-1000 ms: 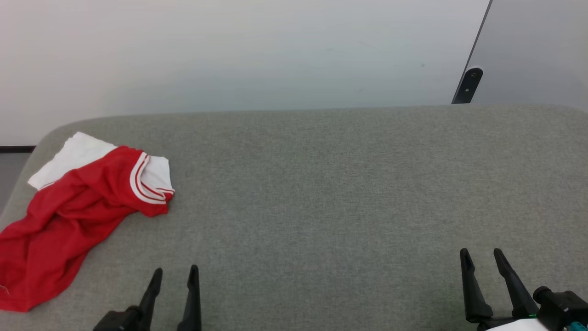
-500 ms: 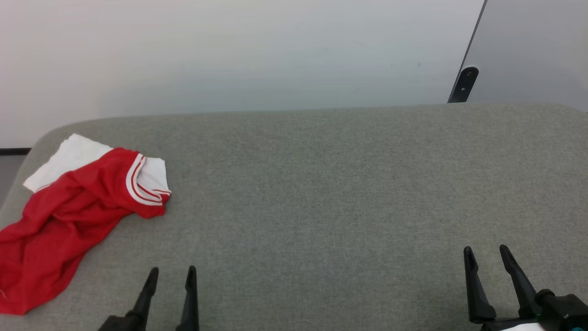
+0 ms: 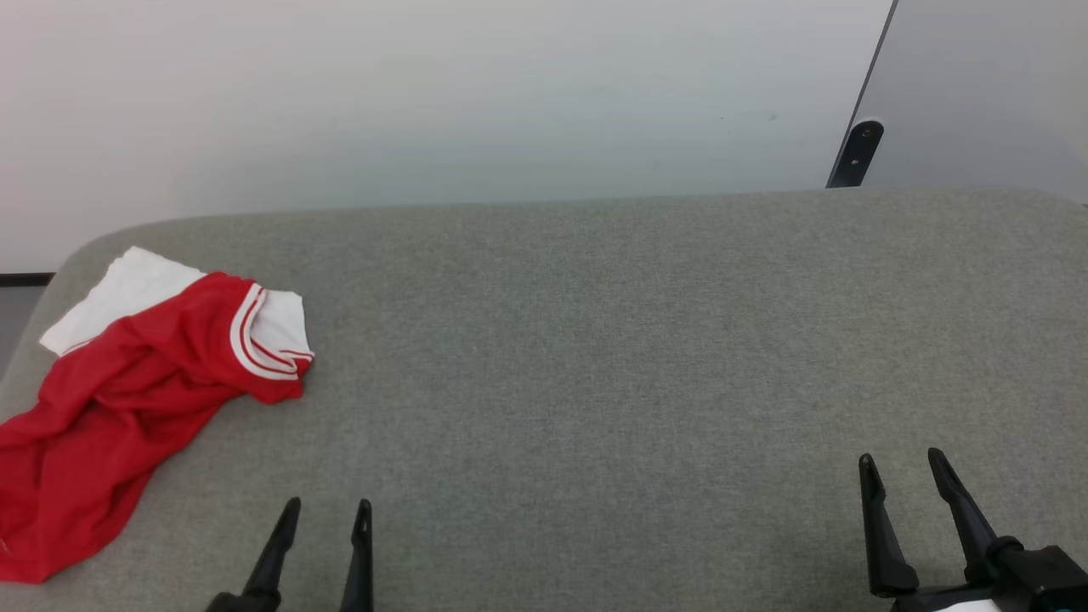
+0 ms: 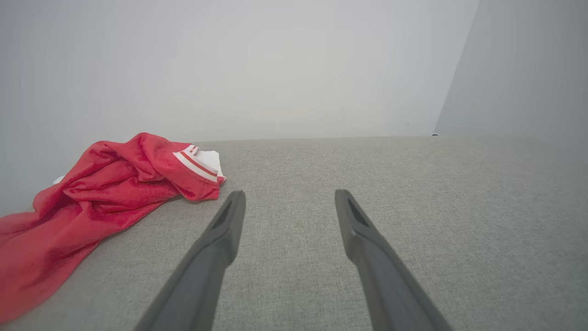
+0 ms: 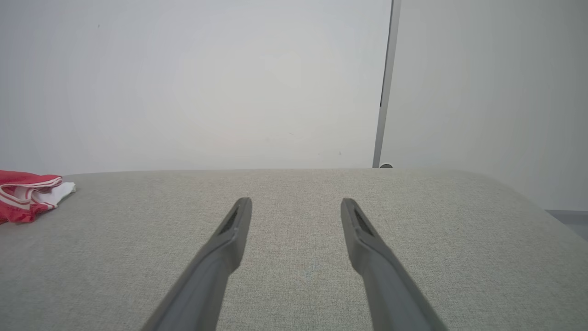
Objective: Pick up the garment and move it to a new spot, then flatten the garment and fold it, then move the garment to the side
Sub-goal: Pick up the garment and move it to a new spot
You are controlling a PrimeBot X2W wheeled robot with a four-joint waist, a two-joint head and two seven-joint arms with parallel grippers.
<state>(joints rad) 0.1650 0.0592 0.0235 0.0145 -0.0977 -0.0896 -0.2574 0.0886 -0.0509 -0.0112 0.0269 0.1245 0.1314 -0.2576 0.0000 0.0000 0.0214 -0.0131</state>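
Note:
The garment (image 3: 119,399) lies crumpled at the far left of the grey fabric surface (image 3: 595,357), bright red with a white panel and a white band edged by red stripes. In the left wrist view the garment (image 4: 101,197) sits ahead and to the left of my fingers. My left gripper (image 3: 330,508) is open near the front edge, to the right of the garment and apart from it, holding nothing. At the lower right my right gripper (image 3: 899,463) is open and empty; in its wrist view the garment (image 5: 27,193) shows at the far left edge.
A pale wall (image 3: 425,102) rises behind the surface. A dark bracket (image 3: 854,153) and a grey panel (image 3: 994,93) stand at the back right. The surface rounds off at its left corner near the garment.
The head view has shifted slightly, so everything sits a little further left. Both grippers are almost where they were. The garment lies as before.

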